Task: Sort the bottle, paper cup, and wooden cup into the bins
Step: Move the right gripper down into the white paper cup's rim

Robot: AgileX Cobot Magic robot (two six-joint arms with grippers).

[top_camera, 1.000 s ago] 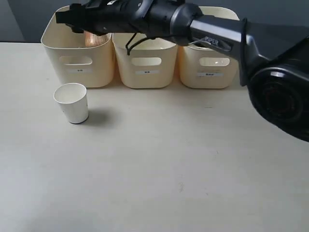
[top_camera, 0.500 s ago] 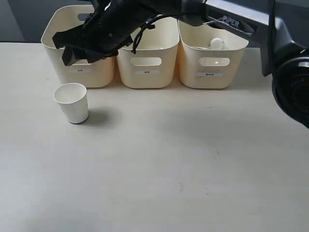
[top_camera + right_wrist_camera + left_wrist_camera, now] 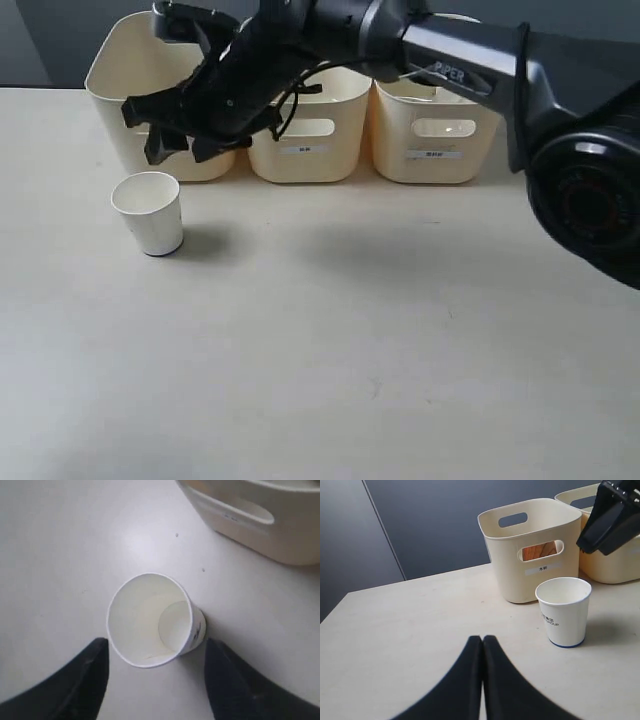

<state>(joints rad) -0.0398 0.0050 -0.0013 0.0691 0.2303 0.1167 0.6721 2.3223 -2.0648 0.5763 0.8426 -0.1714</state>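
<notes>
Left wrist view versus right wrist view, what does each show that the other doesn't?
Only the left wrist view: grain of the wooden cup through the handle cut-out of a cream bin, the left fingers pressed together, and a dark wall. Only the right wrist view: the empty inside of the paper cup from above, with the open right fingers flanking it, not touching. Both: that cup upright on the table beside the bin.

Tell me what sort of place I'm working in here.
Probably a lab or test bench rather than a home: a pale tabletop, three identical labelled cream bins lined up before a plain dark panelled wall, and a paper cup to sort.
</notes>
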